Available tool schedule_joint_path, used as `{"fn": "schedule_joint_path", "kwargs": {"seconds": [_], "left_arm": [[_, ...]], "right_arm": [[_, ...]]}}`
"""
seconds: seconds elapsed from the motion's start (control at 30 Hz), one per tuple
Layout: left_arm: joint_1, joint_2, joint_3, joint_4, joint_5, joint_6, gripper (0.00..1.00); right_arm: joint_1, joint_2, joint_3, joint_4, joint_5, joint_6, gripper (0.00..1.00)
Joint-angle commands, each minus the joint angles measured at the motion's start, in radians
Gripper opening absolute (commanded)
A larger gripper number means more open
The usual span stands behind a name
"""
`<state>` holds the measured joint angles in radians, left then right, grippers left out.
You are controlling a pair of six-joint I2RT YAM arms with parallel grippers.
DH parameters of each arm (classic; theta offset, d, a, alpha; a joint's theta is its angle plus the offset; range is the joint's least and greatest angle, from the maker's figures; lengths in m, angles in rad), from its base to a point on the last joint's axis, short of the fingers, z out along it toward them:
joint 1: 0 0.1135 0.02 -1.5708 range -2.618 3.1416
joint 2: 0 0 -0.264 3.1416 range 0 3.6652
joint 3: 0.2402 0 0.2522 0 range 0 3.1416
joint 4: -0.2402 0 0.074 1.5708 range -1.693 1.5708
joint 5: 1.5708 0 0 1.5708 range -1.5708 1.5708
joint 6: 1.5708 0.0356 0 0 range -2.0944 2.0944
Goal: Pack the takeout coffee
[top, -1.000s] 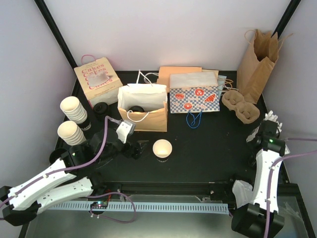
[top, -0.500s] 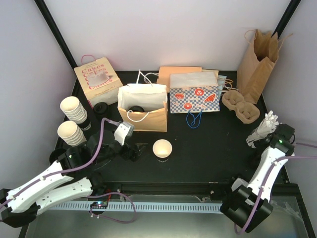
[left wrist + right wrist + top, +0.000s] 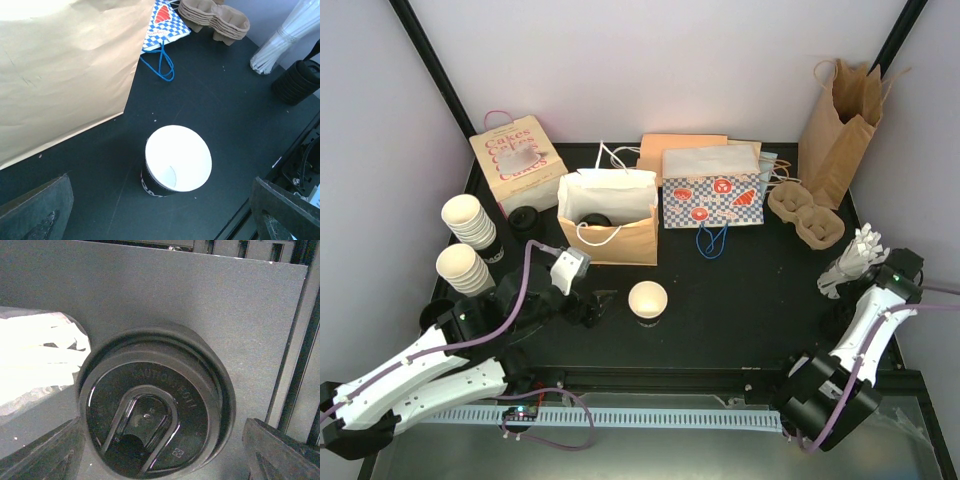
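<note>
A lidless cream paper cup point(image 3: 648, 298) with a dark band stands at the table's middle front; in the left wrist view this cup point(image 3: 177, 159) sits just ahead of my left gripper point(image 3: 160, 215), which is open and apart from it. In the top view the left gripper point(image 3: 588, 303) is to the cup's left. My right gripper point(image 3: 160, 452) hangs open straight over a stack of black lids point(image 3: 152, 412), one finger on each side. It is at the table's right edge point(image 3: 900, 268). Inside the open kraft bag point(image 3: 610, 240) a round black top point(image 3: 596, 218) shows, looking like the takeout coffee.
Two stacks of lidless cups point(image 3: 466, 222) stand at the left, with loose black lids point(image 3: 525, 216) beside them. A cakes bag point(image 3: 516, 162), a checkered bag point(image 3: 712, 190), a tall brown bag point(image 3: 840, 120) and a pulp cup carrier point(image 3: 806, 212) line the back. A white wrapped bundle point(image 3: 850, 262) lies by the right gripper.
The right arm has swung out to the table's right edge over the lid stack, and its jaws have narrowed slightly. The left gripper has hardly moved.
</note>
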<state>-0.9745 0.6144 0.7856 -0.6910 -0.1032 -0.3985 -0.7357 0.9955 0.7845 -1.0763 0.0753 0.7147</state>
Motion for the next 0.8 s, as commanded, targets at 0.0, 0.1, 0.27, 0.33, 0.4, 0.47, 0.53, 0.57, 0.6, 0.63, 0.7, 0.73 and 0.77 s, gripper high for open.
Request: {"fn": "schedule_joint_path", "kwargs": {"seconds": [0.0,0.1,0.27,0.33,0.4,0.47,0.53,0.57,0.6,0.63,0.7,0.73,0.77], "left_arm": [[0.007,-0.008,0.0,-0.008,0.004,0.019,0.99],[0.007,-0.008,-0.005,-0.009,0.002,0.02,0.99],[0.007,-0.008,-0.009,-0.012,0.002,0.021,0.99],[0.006,-0.008,-0.01,-0.011,0.001,0.021,0.99],[0.007,-0.008,-0.01,-0.01,0.0,0.022,0.99],[0.007,-0.008,-0.011,-0.012,0.0,0.02,0.99],[0.006,-0.008,-0.012,-0.012,0.0,0.02,0.99],[0.006,-0.008,-0.013,-0.014,0.0,0.02,0.99],[0.007,-0.008,-0.013,-0.015,-0.002,0.02,0.99],[0.007,-0.009,-0.013,-0.017,-0.003,0.02,0.99],[0.007,-0.011,-0.015,-0.017,-0.003,0.019,0.99],[0.007,-0.011,-0.015,-0.017,-0.005,0.019,0.99],[0.007,-0.011,-0.017,-0.015,-0.006,0.018,0.99]], "right_arm": [[-0.008,0.017,0.042,0.01,0.013,-0.005,0.88],[-0.007,0.024,0.05,0.006,0.02,-0.008,0.86],[-0.008,0.039,0.056,0.012,0.021,-0.007,0.85],[-0.008,0.049,0.058,0.014,0.021,-0.008,0.85],[-0.008,0.059,0.059,0.016,0.022,-0.009,0.85],[-0.007,0.071,0.056,0.021,0.022,-0.01,0.85],[-0.008,0.083,0.054,0.025,0.021,-0.01,0.85],[-0.008,0.087,0.053,0.028,0.021,-0.009,0.85],[-0.008,0.091,0.053,0.03,0.019,-0.009,0.85],[-0.008,0.095,0.051,0.034,0.018,-0.01,0.85],[-0.008,0.103,0.052,0.039,0.017,-0.009,0.85],[-0.008,0.108,0.053,0.04,0.016,-0.009,0.85],[-0.009,0.112,0.055,0.04,0.014,-0.009,0.85]]}}
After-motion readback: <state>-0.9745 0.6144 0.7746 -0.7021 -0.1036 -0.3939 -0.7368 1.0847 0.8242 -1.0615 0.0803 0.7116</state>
